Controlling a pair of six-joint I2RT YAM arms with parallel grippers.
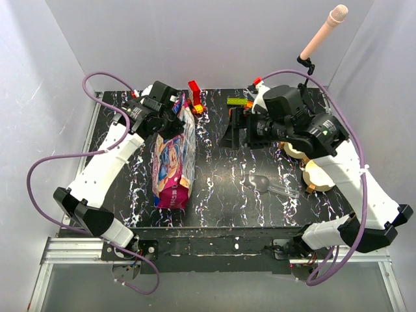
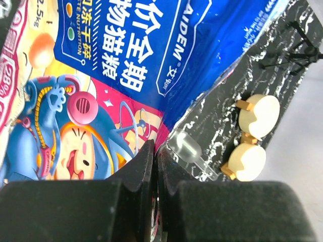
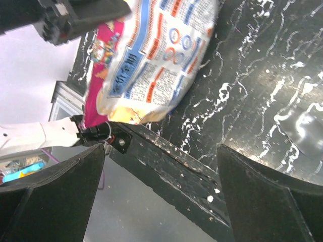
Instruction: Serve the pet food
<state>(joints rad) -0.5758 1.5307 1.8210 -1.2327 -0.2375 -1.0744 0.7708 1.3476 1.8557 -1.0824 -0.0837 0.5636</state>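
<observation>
While my left jaws (image 2: 155, 157) are pressed together on a thin edge of the pet food bag (image 1: 174, 162), my right jaws (image 3: 159, 154) stand wide apart and hold nothing.

1. Position relative to the jaws. The pinched edge sits at the far end of the bag, directly between the left fingertips. The printed blue and pink face spreads out beyond those tips. The bag lies well to the left of my right jaws, with bare surface between them. The pellets are hidden inside the bag.

2. Orientation. The bag's long axis runs from my left jaws toward my arm bases, slightly slanted. Its pink bottom end points at the near edge of the surface.

3. Surface and room. The surface (image 1: 221, 195) is black with white marbling.
- A clear scoop (image 1: 268, 185) lies on the near side of my right jaws.
- Two cream round dishes (image 2: 260, 113) sit just beside each other beyond the scoop, partly under my right arm.
- Toy blocks (image 1: 195, 94) lie on the far side of both jaws.
- Pale grey walls enclose the surface, and a microphone (image 1: 323, 32) stands at the far right corner.
</observation>
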